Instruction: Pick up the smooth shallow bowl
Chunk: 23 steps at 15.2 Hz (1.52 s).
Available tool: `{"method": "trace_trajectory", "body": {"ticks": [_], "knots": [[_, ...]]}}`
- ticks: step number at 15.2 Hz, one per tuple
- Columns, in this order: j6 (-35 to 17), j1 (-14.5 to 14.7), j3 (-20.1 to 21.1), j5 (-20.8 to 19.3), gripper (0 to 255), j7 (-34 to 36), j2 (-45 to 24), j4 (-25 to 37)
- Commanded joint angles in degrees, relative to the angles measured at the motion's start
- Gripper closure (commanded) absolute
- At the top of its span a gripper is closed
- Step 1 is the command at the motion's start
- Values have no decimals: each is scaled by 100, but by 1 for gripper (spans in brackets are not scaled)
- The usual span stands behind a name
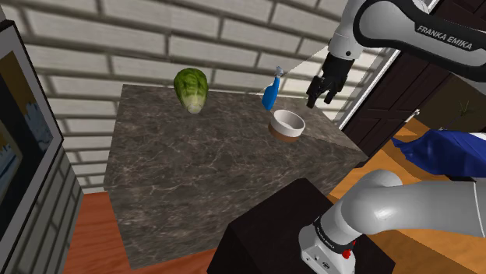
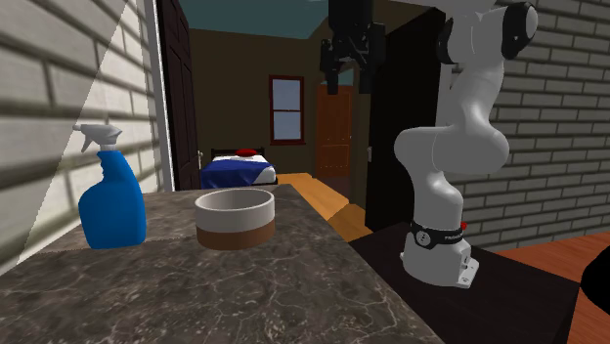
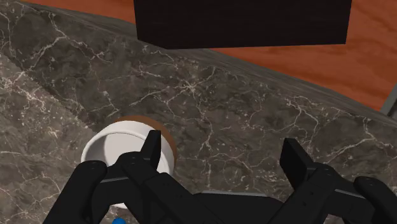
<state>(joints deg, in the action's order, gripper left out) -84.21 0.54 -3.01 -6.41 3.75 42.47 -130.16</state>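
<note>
A dark, white-veined stone-patterned counter [image 1: 195, 167] is shown against a pale brick wall. The bowl [image 1: 287, 122], white w/ a brown band round its base, is set upright near the counter's edge on the shoulder view's right, toward the far corner by the wall. A blue spray bottle [image 1: 270, 93] is stood just beside it on the wall side, apparently not touching. A green cabbage [image 1: 190, 89] is placed well apart, near the back edge.

The black gripper [image 1: 321, 99] is held high above the counter edge, off to one side of the bowl, w/ fingers spread apart and nothing between them. In the wrist view the bowl [image 3: 124, 149] is seen below one finger, not in the gap of the gripper [image 3: 222, 143].

Handling, as judged: the bowl is prob. rigid and fairly light, w/ a smooth wall likely to slip, and a drop on stone could chip it. A pinch over the rim is suggested, one finger inside and one outside, taken on the side away from the bottle.
</note>
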Motion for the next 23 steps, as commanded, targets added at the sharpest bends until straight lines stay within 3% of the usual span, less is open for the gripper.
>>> {"method": "trace_trajectory", "body": {"ticks": [1,12,23], "knots": [[0,0,0,0,0,0,0,0],[-2202,-71,-785,-179,0,-657,-1258,-714],[-4082,-12,-1439,247,0,-1532,-3258,-449]]}}
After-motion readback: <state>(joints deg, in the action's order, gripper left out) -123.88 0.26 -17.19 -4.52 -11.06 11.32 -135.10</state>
